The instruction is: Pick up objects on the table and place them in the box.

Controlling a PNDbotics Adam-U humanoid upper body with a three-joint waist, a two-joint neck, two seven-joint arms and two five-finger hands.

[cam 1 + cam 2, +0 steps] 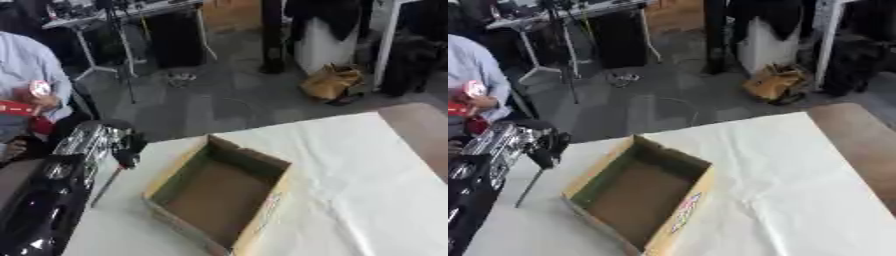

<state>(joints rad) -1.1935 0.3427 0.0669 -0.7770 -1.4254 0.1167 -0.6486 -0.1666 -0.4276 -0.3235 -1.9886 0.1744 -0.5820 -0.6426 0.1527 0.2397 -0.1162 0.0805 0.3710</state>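
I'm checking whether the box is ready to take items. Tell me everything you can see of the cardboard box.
The cardboard box is a shallow, open-topped rectangular carton of brown cardboard, with no flaps standing up. Its inside looks bare, showing only a brown floor and darker, greenish inner walls. A red-and-white printed label runs along its right outer side. It sits flat but turned askew on the white-covered table, left of the middle. Nothing touches it but the table; the robot's left arm is close to its left, apart from it.
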